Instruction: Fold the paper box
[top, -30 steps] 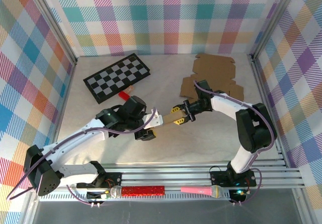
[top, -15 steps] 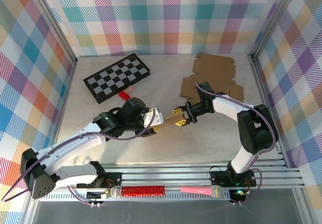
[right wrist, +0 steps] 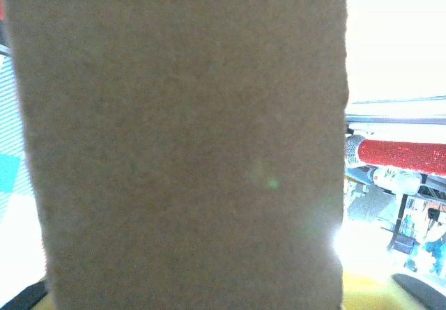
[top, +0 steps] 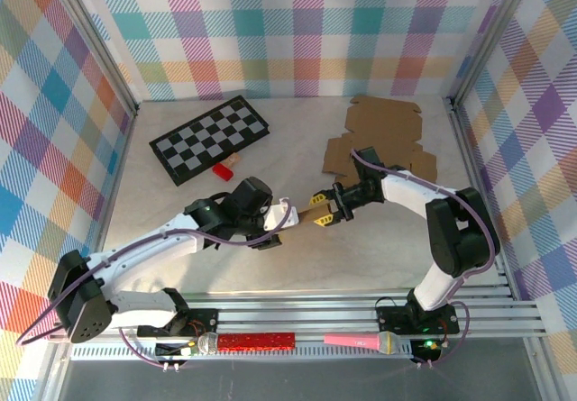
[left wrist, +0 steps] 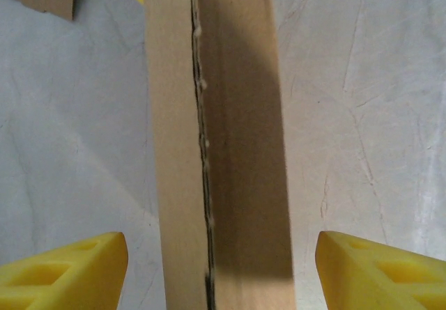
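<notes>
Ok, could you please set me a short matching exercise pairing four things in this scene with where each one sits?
Things:
1. chessboard
2. flat cardboard sheets
3. pink microphone
4. folded cardboard strip

Places:
A. on the front rail
B. gripped by the right hand
C. back left of the table
D. back right of the table

Pairs: 1-C, 2-D, 3-A, 4-B.
</notes>
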